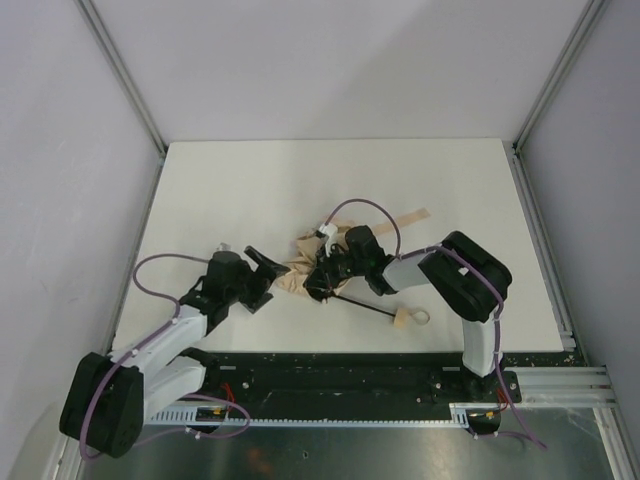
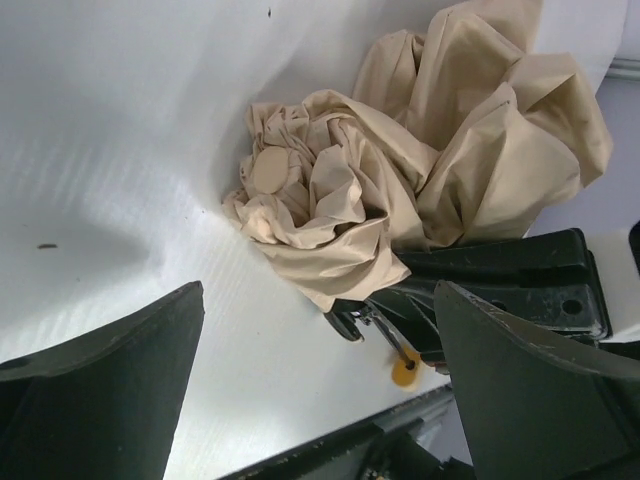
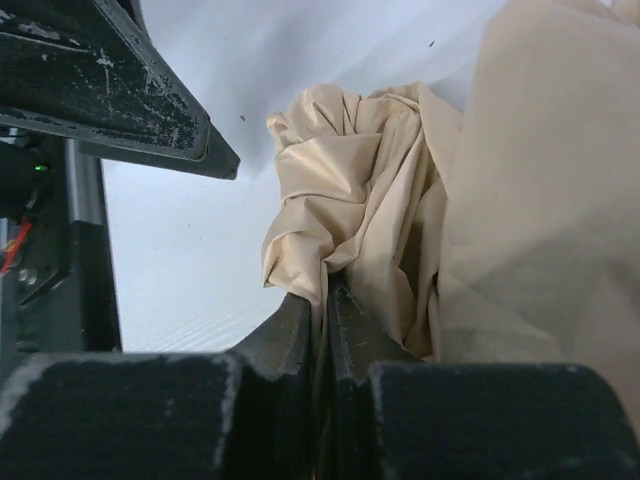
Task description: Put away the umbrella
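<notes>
The umbrella (image 1: 303, 264) lies crumpled in the middle of the white table, a bunch of shiny tan fabric. Its thin black shaft (image 1: 365, 308) runs toward the near right and ends in a small tan handle (image 1: 402, 320) with a loop. My right gripper (image 1: 320, 282) is shut on a fold of the fabric (image 3: 360, 190); in the right wrist view the gripper (image 3: 322, 297) pinches cloth between its jaws. My left gripper (image 1: 268, 280) stands open just left of the bundle. The left wrist view shows this gripper (image 2: 320, 292) wide apart, short of the fabric (image 2: 400, 180).
A tan strap (image 1: 410, 216) lies flat behind the bundle. The white table (image 1: 450, 180) is bounded by grey walls and aluminium posts (image 1: 120, 70). A black rail (image 1: 350, 375) runs along the near edge between the arm bases.
</notes>
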Available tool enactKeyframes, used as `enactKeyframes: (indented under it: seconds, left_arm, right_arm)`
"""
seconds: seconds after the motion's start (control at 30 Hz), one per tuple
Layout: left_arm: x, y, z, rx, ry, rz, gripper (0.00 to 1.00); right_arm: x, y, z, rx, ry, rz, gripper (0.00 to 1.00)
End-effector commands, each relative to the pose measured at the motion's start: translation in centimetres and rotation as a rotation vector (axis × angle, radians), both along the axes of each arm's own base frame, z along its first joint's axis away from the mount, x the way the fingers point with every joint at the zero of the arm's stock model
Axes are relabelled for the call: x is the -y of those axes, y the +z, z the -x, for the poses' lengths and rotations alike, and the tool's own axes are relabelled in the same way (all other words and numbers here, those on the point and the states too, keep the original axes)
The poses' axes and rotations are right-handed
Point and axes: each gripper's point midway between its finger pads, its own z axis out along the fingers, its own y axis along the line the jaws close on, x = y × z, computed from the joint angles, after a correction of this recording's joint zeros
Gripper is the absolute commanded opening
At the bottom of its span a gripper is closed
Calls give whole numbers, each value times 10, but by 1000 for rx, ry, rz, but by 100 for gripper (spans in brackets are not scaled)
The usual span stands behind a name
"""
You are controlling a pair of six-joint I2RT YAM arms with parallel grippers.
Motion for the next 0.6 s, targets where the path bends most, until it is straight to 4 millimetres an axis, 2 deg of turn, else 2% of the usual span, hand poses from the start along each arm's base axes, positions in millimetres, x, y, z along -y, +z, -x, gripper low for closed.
enactKeyframes:
  seconds: [0.0, 0.13, 0.27, 0.43, 0.57]
  left_arm:
    - [21, 5, 6, -74, -14, 142, 99]
    - [35, -6, 8, -122, 12, 218, 99]
    - [39, -30, 11, -199, 67, 190, 99]
    - [29, -59, 10, -247, 162, 90, 88]
    - [4, -80, 5, -239, 259, -45, 75]
  right_arm:
    - [68, -99, 83, -453, 23, 313, 0]
    - [65, -95, 81, -447, 20, 299, 0]
    - [65, -93, 81, -437, 21, 301, 0]
    - [61, -88, 83, -408, 34, 301, 0]
    - [56, -80, 83, -375, 45, 291, 0]
